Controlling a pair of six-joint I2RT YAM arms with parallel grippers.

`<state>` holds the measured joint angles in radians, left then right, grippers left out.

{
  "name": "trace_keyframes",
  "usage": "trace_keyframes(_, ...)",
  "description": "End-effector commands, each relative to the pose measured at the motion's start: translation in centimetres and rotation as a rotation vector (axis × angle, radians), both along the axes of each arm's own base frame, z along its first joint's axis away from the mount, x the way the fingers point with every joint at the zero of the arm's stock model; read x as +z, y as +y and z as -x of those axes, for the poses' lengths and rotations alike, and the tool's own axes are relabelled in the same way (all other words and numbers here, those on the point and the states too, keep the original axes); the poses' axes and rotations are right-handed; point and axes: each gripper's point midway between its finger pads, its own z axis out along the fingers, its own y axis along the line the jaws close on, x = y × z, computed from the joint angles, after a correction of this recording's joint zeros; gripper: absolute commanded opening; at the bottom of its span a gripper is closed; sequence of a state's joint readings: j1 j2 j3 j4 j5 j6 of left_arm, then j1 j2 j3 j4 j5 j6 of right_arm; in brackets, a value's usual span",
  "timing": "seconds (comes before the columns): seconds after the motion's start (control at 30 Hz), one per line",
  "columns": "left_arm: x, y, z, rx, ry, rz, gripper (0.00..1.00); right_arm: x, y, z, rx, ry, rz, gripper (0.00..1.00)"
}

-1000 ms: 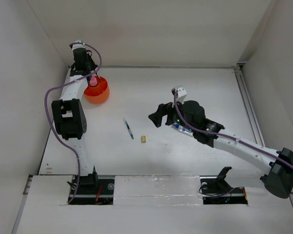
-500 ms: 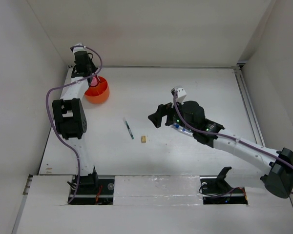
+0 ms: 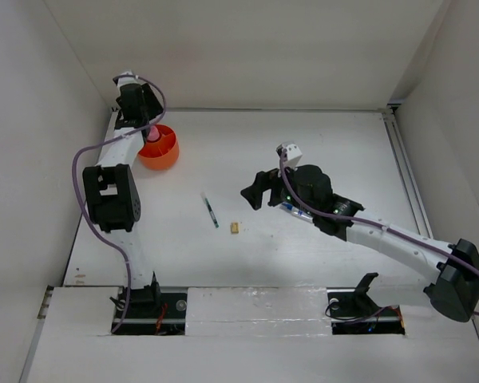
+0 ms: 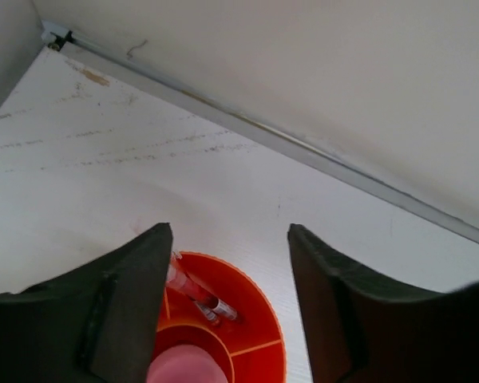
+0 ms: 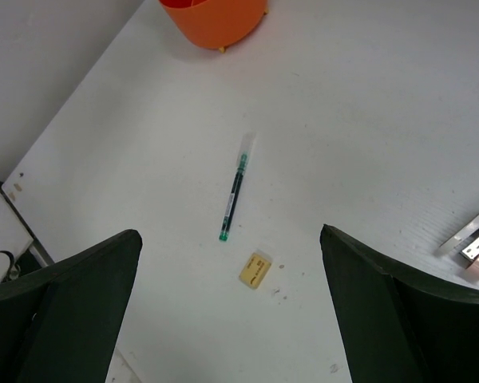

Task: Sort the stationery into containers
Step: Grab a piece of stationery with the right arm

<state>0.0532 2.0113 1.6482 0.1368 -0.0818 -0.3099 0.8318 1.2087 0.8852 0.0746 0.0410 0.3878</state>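
**White table [image 3: 327, 144], bare walls [image 3: 247, 56]**

Pale walls box our white table. Left gripper [image 4: 229, 235] stands parted over the orange tub [image 3: 166, 153] holding the pink-capped tube [image 4: 186, 369] and, seemingly, a red pen [image 4: 193, 289]; right gripper [image 5: 230, 233] gapes above dark pen [image 5: 234, 191] and eraser [image 5: 255, 269].

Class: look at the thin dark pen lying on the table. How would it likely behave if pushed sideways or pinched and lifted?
The pen looks slim and round, so a sideways push would probably roll it. It lies straight and seems rigid, so it should lift without drooping. Pinched near one end, it might tilt.
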Motion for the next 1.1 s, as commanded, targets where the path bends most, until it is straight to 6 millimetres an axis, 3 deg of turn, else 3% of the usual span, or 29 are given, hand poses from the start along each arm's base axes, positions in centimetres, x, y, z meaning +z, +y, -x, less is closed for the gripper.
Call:
trace_keyframes(0.0,14.1,-0.8,2.1,-0.013,-0.294,0.002,0.59,0.4,2.1,-0.9,0.046,-0.027,0.033,1.0)
trace_keyframes(0.07,16.7,-1.5,2.8,-0.024,-0.327,0.002,0.72,-1.4,2.6,-1.4,0.046,0.006,0.125,1.0)
trace_keyframes(0.1,20.0,-2.2,3.6,-0.037,-0.38,0.002,0.78,-0.6,3.6,-1.8,0.048,-0.004,0.135,1.0)
trace_keyframes(0.17,22.0,-2.0,4.6,-0.026,-0.382,0.0,1.0,-3.8,4.4,-2.5,0.044,0.059,0.234,1.0)
trace_keyframes(0.2,24.7,-2.0,5.3,-0.026,-0.423,-0.001,1.0,-4.4,5.1,-2.4,0.059,0.067,0.258,0.99)
trace_keyframes(0.23,26.4,-2.1,6.2,-0.025,-0.443,0.009,1.0,-3.5,6.0,-2.9,0.055,0.057,0.255,0.99)
trace_keyframes(0.27,26.4,-2.1,6.6,-0.025,-0.415,0.01,1.0,-5.3,6.5,-3.6,0.051,0.078,0.302,0.97)
trace_keyframes(0.3,27.9,-2.2,7.5,-0.022,-0.431,0.026,1.0,-6.1,6.8,-3.3,0.047,0.092,0.341,0.95)
trace_keyframes(0.33,30.9,-2.3,8.8,-0.02,-0.481,0.044,1.0,-6.6,7.6,-2.9,0.058,0.098,0.361,0.94)
trace_keyframes(0.37,30.5,-2.2,9.4,-0.007,-0.441,0.054,1.0,-7.2,8.6,-3.3,0.065,0.099,0.386,0.92)
trace_keyframes(0.43,32.7,-1.5,11.1,0.041,-0.46,0.077,1.0,-8.6,9.3,-2.9,0.059,0.113,0.445,0.85)
trace_keyframes(0.53,33.1,-1.5,14.1,0.046,-0.427,0.173,1.0,-11.2,10.0,-3.1,0.037,0.123,0.509,0.76)
trace_keyframes(0.57,31.9,-1.6,15.5,0.04,-0.398,0.21,1.0,-12.0,10.0,-3.1,0.038,0.131,0.522,0.76)
trace_keyframes(0.63,31.4,-2.3,17.1,0.032,-0.422,0.276,1.0,-13.0,11.0,-3.1,0.046,0.143,0.53,0.76)
trace_keyframes(0.67,27.2,-2.7,16.9,0.025,-0.349,0.306,1.0,-13.7,11.3,-2.7,0.056,0.148,0.542,0.76)
trace_keyframes(0.7,28.8,-3.4,19.4,-0.005,-0.414,0.329,1.0,-13.4,11.7,-3.1,0.047,0.139,0.536,0.75)
trace_keyframes(0.73,29.2,-3.8,20.0,-0.024,-0.458,0.367,1.0,-14.4,11.9,-3.2,0.048,0.148,0.551,0.75)
trace_keyframes(0.8,27.2,-4.9,21.6,-0.06,-0.433,0.387,1.0,-14.9,12.3,-3.3,0.058,0.159,0.56,0.73)
trace_keyframes(0.83,26.7,-5.0,22.0,-0.059,-0.427,0.387,1.0,-16.0,12.2,-3.2,0.059,0.171,0.578,0.73)
trace_keyframes(0.9,24.9,-5.0,22.5,-0.053,-0.397,0.389,1.0,-16.4,12.8,-3.0,0.069,0.17,0.581,0.72)
trace_keyframes(0.93,25.1,-4.8,23.4,-0.048,-0.409,0.378,1.0,-16.0,12.9,-3.3,0.06,0.162,0.577,0.72)
trace_keyframes(1.07,22.7,-4.8,24.2,-0.043,-0.349,0.351,1.0,-17.4,13.8,-3.9,0.067,0.166,0.601,0.7)
